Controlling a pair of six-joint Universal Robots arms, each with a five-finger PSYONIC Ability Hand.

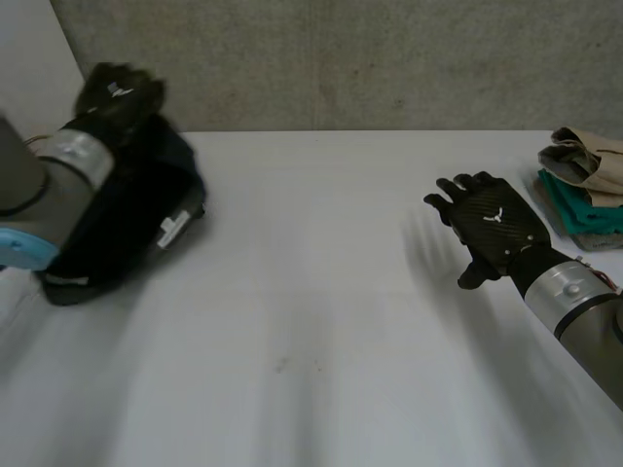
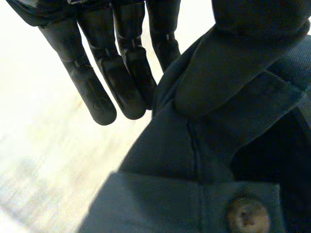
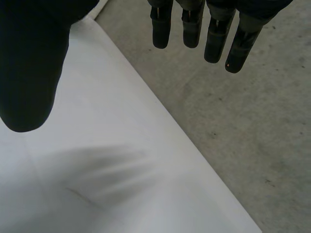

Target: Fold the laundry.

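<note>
Dark-blue garment (image 1: 136,219) bunched at the far left of the white table (image 1: 311,321), with the left arm crossing in front of it; small white label (image 1: 173,229) on the side of the garment facing the bare table.

Left hand (image 1: 117,92) just beyond the garment, above its far edge; fingers (image 2: 121,73) straight and side by side, holding the garment between thumb and nearest finger. A fold of the garment draped over the thumb side and touching the nearest finger; pale button (image 2: 248,217) on a band of the same cloth, past the fingertips.

Right hand (image 1: 490,229) well to the right of the garment, apart from it, above bare table; released, with fingers (image 3: 214,39) straight and slightly spread, thumb (image 3: 29,63) held off to one side, nothing between them.

Stack of folded clothes (image 1: 584,190) farther from the garment again, just past the right hand at the table's right edge; beige piece on top, teal below. No contact with either hand.

Grey concrete wall (image 1: 341,58) behind the garment and along the table's far edge.
</note>
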